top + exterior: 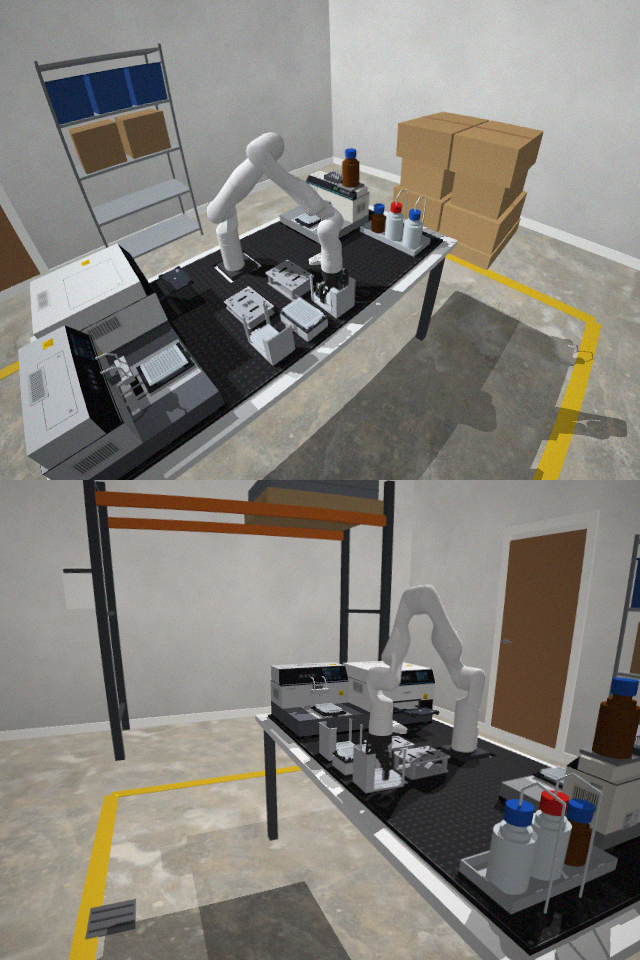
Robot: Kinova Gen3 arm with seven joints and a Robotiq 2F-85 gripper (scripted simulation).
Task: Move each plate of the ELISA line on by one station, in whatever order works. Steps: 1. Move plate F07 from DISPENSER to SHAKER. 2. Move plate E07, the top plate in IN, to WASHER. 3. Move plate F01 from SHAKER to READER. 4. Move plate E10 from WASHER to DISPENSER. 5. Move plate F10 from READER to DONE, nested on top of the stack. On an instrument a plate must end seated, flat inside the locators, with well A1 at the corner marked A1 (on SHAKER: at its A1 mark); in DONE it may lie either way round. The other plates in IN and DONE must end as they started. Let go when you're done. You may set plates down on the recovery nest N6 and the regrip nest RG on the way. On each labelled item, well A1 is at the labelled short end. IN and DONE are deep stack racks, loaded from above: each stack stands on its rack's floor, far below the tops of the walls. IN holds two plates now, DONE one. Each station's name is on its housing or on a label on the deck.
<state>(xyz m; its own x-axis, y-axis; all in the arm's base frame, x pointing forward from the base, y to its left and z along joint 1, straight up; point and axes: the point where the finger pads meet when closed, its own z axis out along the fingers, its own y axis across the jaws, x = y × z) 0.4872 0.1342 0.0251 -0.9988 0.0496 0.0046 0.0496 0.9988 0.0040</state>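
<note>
Labels unreadable; pincer [327,292] open.

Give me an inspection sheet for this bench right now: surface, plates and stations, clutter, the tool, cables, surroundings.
Surface: black perforated deck on a grey-edged table.
Job's things: one plate on the front instrument's tray; one on the low nest between the two stack racks; one on the platform behind the arm.
Clutter: tray of capped bottles; brown bottle on the back unit.
Tool: tool open, reaching down inside the right stack rack, holding nothing.
Cables: nothing seen.
Surroundings: cardboard boxes, shelf unit, yellow floor line.
</note>
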